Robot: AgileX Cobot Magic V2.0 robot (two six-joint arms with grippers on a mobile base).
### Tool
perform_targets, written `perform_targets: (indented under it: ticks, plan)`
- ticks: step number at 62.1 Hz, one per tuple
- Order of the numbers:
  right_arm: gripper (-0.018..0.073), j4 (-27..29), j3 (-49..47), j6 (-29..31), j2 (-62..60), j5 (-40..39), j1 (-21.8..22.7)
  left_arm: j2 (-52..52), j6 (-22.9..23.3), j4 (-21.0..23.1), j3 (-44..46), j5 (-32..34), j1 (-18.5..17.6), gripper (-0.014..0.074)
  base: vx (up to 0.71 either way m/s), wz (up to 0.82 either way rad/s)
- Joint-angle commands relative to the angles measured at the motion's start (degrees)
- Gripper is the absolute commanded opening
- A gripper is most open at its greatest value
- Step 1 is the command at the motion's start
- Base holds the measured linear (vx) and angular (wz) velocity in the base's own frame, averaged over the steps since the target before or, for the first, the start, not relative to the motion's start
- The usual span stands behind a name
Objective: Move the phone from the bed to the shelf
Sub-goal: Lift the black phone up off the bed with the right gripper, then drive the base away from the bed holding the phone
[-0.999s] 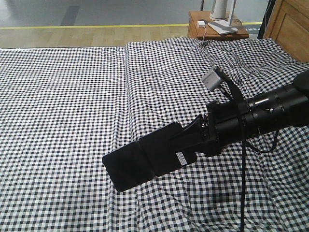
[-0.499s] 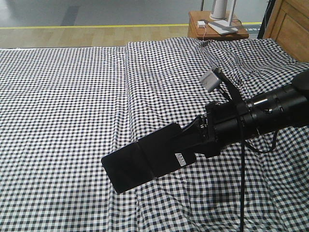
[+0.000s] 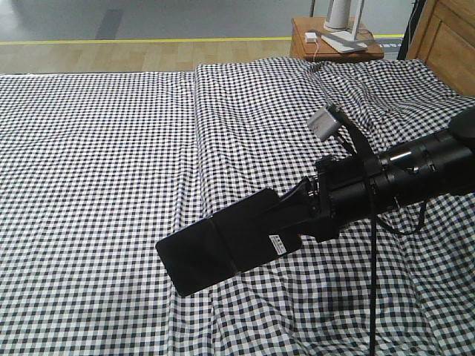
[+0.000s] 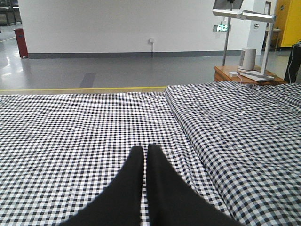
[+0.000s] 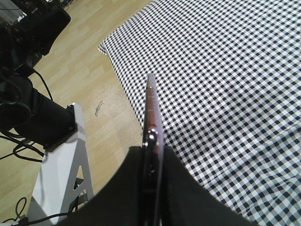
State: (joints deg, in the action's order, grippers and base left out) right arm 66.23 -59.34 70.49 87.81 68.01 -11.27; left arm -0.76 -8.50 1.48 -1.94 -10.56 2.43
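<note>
The phone (image 3: pixel 215 248), a thin black slab with a small white sticker, hangs tilted well above the bed (image 3: pixel 96 148) with its checked sheet. My right gripper (image 3: pixel 286 219) is shut on the phone's right end, reaching in from the right. In the right wrist view the phone (image 5: pixel 151 113) shows edge-on between the two black fingers of the right gripper (image 5: pixel 151 155), over the bed's (image 5: pixel 225 70) edge. My left gripper (image 4: pixel 144 150) is shut with nothing in it, low over the bed (image 4: pixel 70 127). The shelf is out of view.
A reddish-brown nightstand (image 3: pixel 338 41) with white items stands beyond the bed's far right corner, also the nightstand (image 4: pixel 240 74). Wooden furniture (image 3: pixel 445 37) fills the top right. Beside the bed are wood floor (image 5: pixel 108 94), a white frame (image 5: pixel 61 174) and black equipment (image 5: pixel 28 108).
The phone stays in the right gripper's hold and has barely shifted; the background has slid very slightly to the right.
</note>
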Motion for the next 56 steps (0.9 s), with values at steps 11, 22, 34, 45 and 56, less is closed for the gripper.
perform_targets:
  ticks: [11,22,34,45,56]
  plan:
    - [-0.0002,4.87,-1.44,0.08,-2.3,5.72,0.03,-0.77,0.33,0.52,1.22,4.15,-0.2,0.0001,-0.02,0.07]
    - [-0.0002,4.87,-1.44,0.08,-2.3,5.72,0.03,-0.77,0.33,0.52,1.22,4.15,-0.2,0.0001,-0.05,0.2]
    - [-0.0002,4.87,-1.44,0.08,-2.3,5.72,0.03,-0.77,0.33,0.52,1.22,4.15,-0.2,0.0001,-0.08,0.33]
    - [-0.0002,4.87,-1.44,0.08,-2.3,5.72,0.03,-0.77,0.33,0.52,1.22,4.15,-0.2,0.0001,-0.1,0.39]
    - [-0.0002,4.87,-1.44,0.08,-2.3,5.72,0.03,-0.77,0.33,0.52,1.22,4.15,-0.2,0.0001,-0.11,0.43]
